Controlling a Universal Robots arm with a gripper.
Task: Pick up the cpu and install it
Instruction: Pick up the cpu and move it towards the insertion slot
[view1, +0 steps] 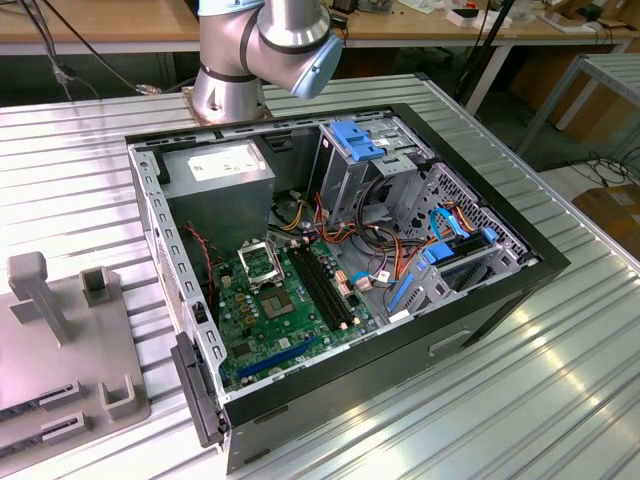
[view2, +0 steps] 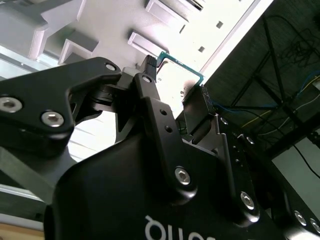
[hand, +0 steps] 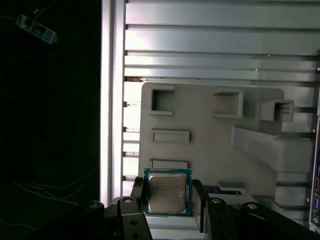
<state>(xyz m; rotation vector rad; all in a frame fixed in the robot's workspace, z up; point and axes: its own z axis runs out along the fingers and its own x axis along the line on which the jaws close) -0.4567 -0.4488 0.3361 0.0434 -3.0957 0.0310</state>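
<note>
End effector (hand: 167, 201) gripping cpu (hand: 167, 191), over grey fixture tray (hand: 215, 150), ribbed metal table (hand: 220, 40).

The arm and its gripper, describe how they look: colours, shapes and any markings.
The arm is built of round silver-grey metal segments, with a pale blue cap on one joint. The gripper is matte black: a bulky body bearing white lettering, and flat linkage fingers studded with silver screw heads.

One cpu (hand: 167, 192), one case (view1: 350, 390), one tray (view1: 30, 360)
</note>
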